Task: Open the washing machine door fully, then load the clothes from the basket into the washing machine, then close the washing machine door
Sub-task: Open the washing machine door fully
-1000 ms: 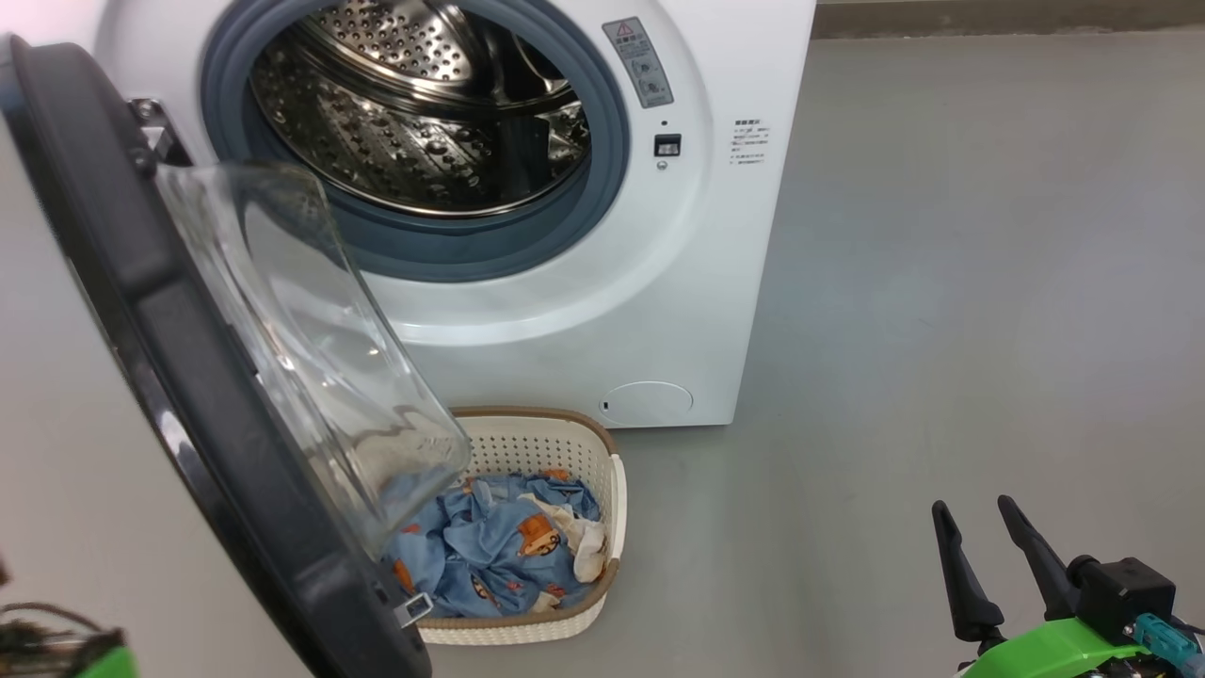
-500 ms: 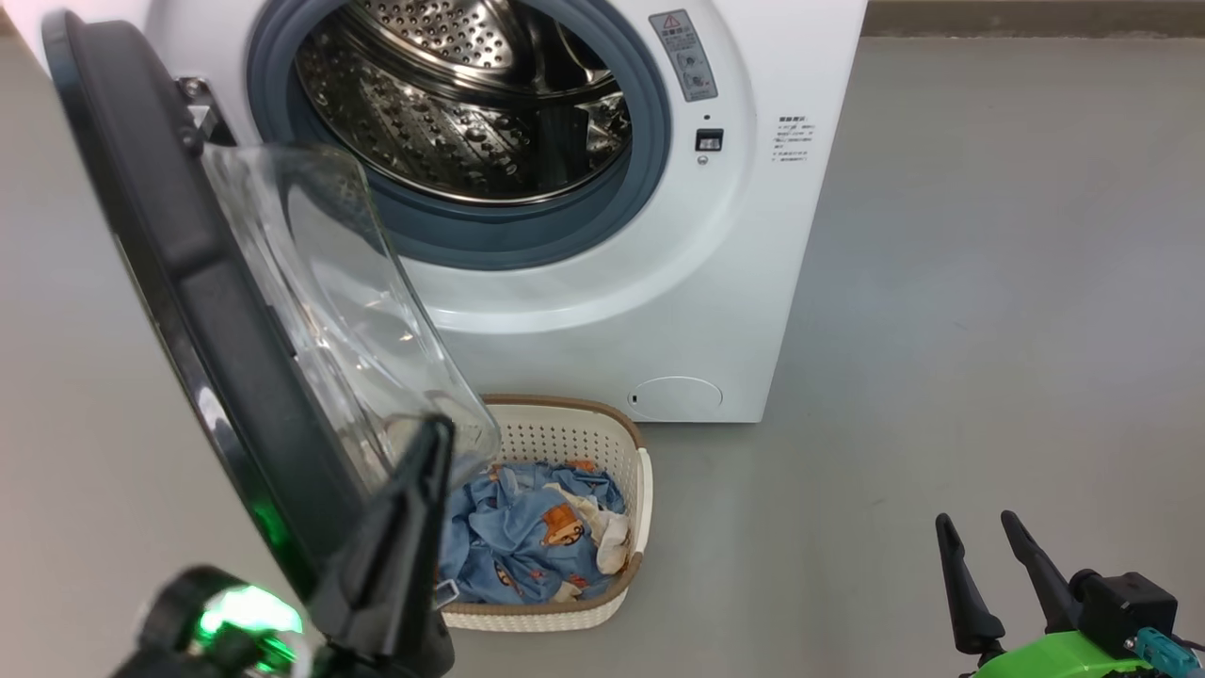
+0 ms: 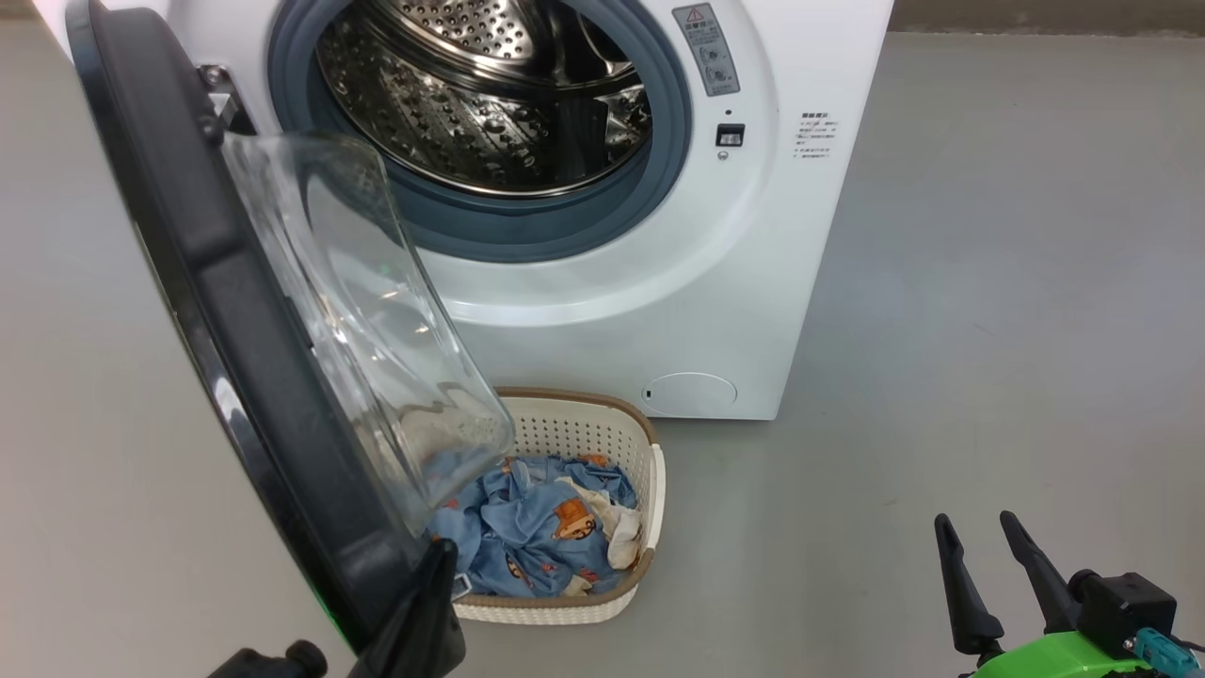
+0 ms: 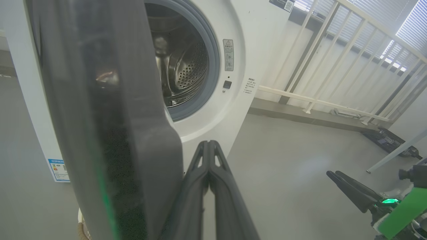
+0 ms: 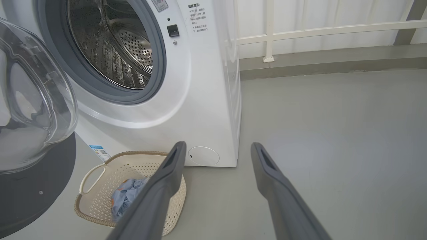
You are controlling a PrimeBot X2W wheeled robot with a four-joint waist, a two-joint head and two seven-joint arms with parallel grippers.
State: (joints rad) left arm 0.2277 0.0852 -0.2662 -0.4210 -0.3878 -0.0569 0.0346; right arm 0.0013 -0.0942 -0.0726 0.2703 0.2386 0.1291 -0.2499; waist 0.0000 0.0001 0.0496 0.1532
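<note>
None of the three steps reads as complete. The washing machine door stands swung out on its hinge, roughly square to the front of the washing machine. We judge it short of fully open, since its glass bowl overhangs the basket. The drum is empty as far as we can see. The clothes all lie in the basket, which sits on the floor just in front of the machine's base. Loading the clothes and closing the door are both left to do. The left gripper has its fingers pressed together with nothing between them. Its tip is at the door's free lower edge, the edge farthest from the machine, and we cannot tell whether it touches. The right gripper is spread wide and empty, well apart from the machine's front right corner and well clear of basket and door.
</note>
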